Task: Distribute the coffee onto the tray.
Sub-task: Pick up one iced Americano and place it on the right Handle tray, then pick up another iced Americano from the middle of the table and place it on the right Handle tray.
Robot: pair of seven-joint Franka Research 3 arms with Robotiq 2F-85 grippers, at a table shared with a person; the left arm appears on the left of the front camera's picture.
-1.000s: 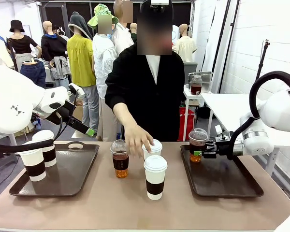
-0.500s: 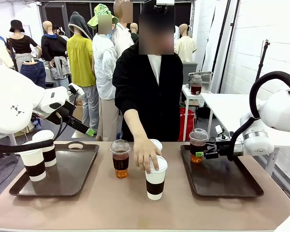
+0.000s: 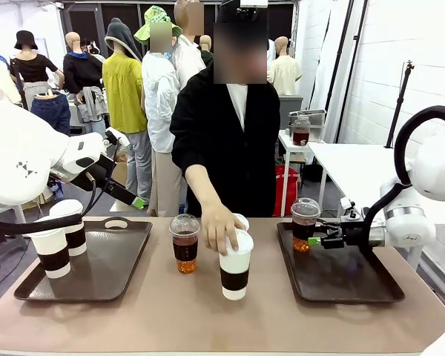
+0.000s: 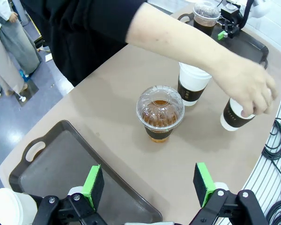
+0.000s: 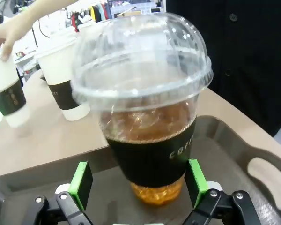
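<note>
- Brown table (image 3: 208, 319): nearest the robot stands a white cup (image 3: 234, 273) with a dark sleeve. It leans a little because the person's hand (image 3: 221, 226) grips its lid (probably sliding it into reach).
- On the left tray (image 3: 111, 259), two capped cups (image 3: 53, 256) crowd the outer edge, leaving room for more.
- The left gripper (image 4: 149, 180) hangs over that tray's inner edge, fingers apart and empty. It looks aimed at the clear cup (image 4: 159, 112) mid-table.
- A second white cup (image 4: 191, 84) waits just behind the hand.
- On the right tray (image 3: 341, 278), an amber iced coffee (image 5: 147, 117) stands upright by itself. The right gripper (image 3: 315, 241) has its fingers apart, flanking the sleeve without pinching it, so this cup looks delivered.
</note>
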